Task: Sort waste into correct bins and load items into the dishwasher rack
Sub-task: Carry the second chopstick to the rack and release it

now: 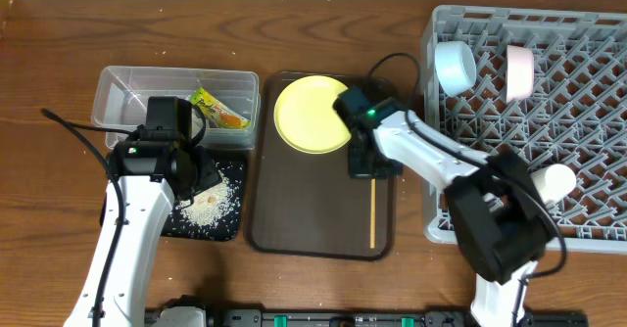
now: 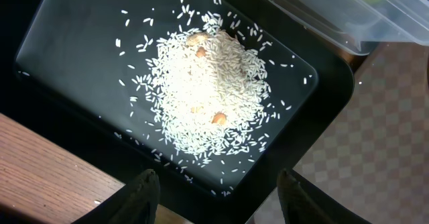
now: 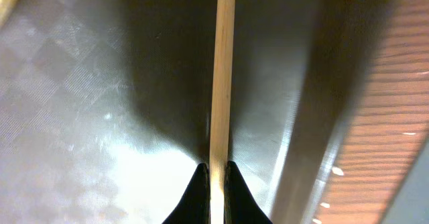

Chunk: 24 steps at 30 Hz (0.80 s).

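My right gripper (image 1: 372, 168) is shut on the wooden chopsticks (image 1: 373, 212), seen close up in the right wrist view (image 3: 221, 83), low over the right side of the dark brown serving tray (image 1: 294, 219). The yellow plate (image 1: 309, 115) lies at that tray's far end. My left gripper (image 2: 218, 190) is open and empty above the black tray (image 2: 60, 56), which holds a pile of rice crumbs (image 2: 204, 83). The green-and-orange wrapper (image 1: 217, 109) lies in the clear tub (image 1: 122, 92). A light blue bowl (image 1: 455, 66), a pink-rimmed bowl (image 1: 520, 70) and a white cup (image 1: 554, 181) sit in the grey dishwasher rack (image 1: 588, 141).
The rack fills the right side, its left wall close to my right arm. The clear tub's corner (image 2: 362, 29) shows at the top right of the left wrist view. Bare wooden table (image 1: 49, 249) lies left of the black tray.
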### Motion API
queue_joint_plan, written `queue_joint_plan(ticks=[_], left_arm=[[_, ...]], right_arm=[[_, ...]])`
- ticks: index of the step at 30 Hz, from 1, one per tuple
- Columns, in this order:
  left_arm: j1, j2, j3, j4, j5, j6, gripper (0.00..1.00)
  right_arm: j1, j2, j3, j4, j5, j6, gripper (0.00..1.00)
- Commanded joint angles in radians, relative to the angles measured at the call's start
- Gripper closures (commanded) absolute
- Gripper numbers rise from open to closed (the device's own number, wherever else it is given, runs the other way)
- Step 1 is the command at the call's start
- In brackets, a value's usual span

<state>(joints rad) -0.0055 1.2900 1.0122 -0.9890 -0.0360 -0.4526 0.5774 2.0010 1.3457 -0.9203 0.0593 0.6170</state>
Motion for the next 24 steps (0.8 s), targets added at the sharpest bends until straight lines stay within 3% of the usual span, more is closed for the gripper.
queue_joint_plan(ticks=[1, 11, 14, 24], left_arm=[[0.005, -0.003, 0.011, -0.005, -0.005, -0.013, 0.41], [0.005, -0.003, 0.011, -0.005, -0.004, -0.013, 0.41], [0.005, -0.003, 0.011, -0.005, -0.001, -0.014, 0.41], [0.005, -0.003, 0.011, -0.005, -0.001, -0.013, 0.40]], right_arm=[[-0.043, -0.161, -0.001, -0.004, 0.011, -0.151, 0.99], [-0.283, -0.488, -0.001, -0.050, -0.025, -0.478, 0.99], [-0.354, -0.494, -0.001, -0.055, -0.076, -0.562, 0.99], [-0.463, -0.415, -0.002, -0.064, -0.076, -0.615, 0.98]])
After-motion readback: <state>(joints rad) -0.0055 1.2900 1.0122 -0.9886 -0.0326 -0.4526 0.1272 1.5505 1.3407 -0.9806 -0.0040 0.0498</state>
